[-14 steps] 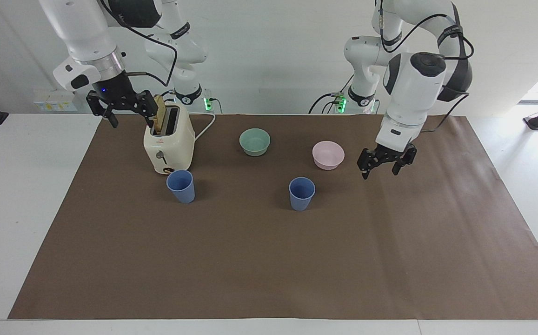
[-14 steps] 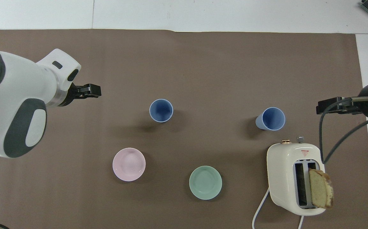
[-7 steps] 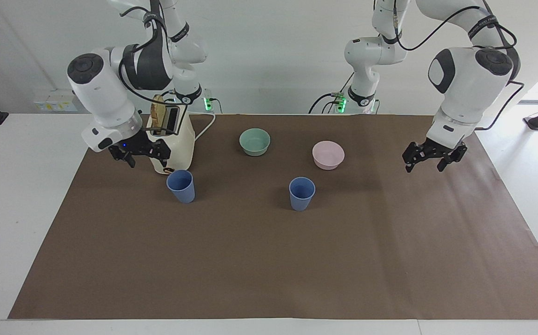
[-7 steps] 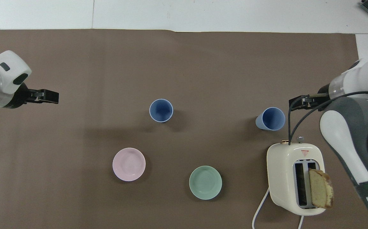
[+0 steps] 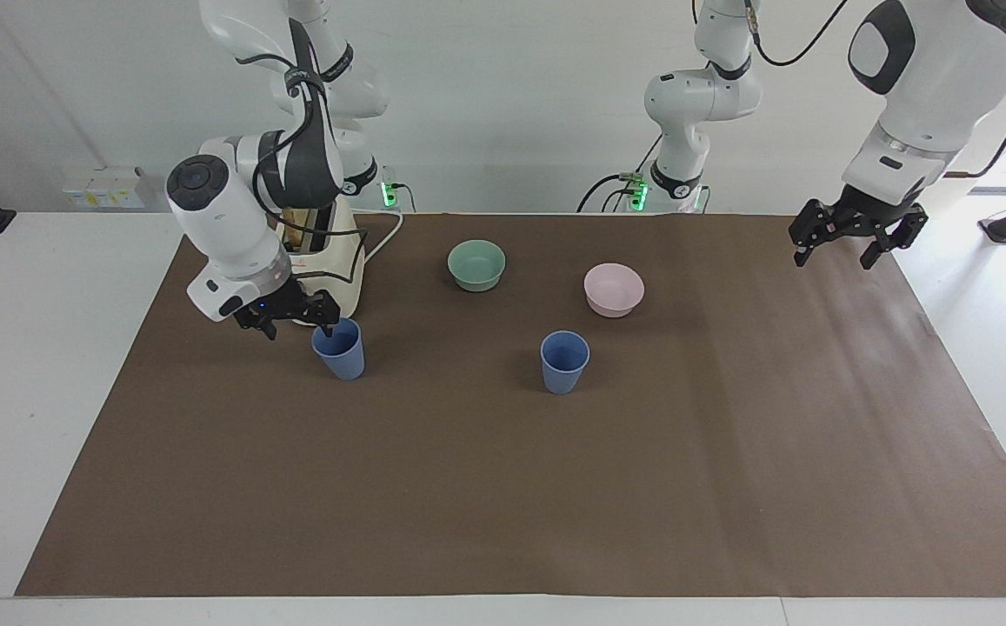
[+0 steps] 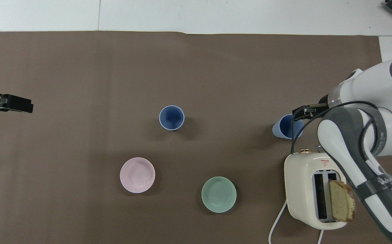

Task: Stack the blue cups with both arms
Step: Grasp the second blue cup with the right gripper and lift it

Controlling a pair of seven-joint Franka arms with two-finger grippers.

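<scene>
The blue cup [image 5: 338,348] in front of the toaster [image 5: 329,261] stands upright, below the right tool's [image 5: 287,315] spread fingers, the left tool [image 5: 850,235] moving away released.

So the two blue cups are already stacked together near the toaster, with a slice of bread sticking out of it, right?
Not stacked. The facing view shows two separate upright cups: one blue cup by the toaster, the other blue cup near the pink bowl. The bread does stick out.
</scene>
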